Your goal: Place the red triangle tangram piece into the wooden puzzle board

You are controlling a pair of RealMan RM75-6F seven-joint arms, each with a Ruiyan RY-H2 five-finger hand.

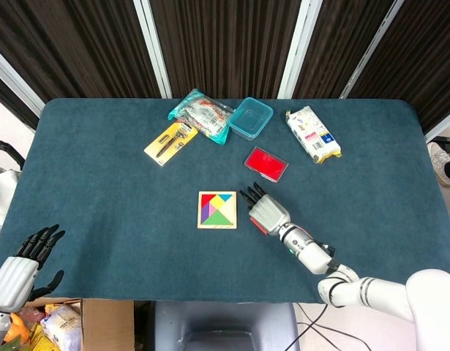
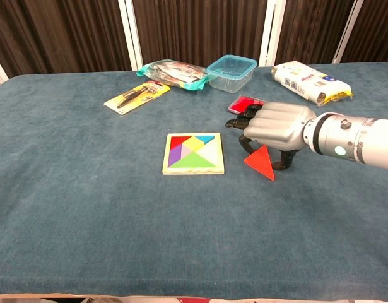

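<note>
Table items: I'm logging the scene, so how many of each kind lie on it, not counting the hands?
Puzzle board: 1
Loose red triangle: 1
Red flat case: 1
Clear container: 1
Packaged goods: 3 (tool card, teal bag, white pack)
Total: 7

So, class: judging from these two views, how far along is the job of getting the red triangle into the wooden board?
Done: the right hand has reached the red triangle beside the wooden board. In hand: its fingers are closing in on the triangle; whether it is lifted is unclear. Left: carrying it over and seating it in the board's white gap.
</note>
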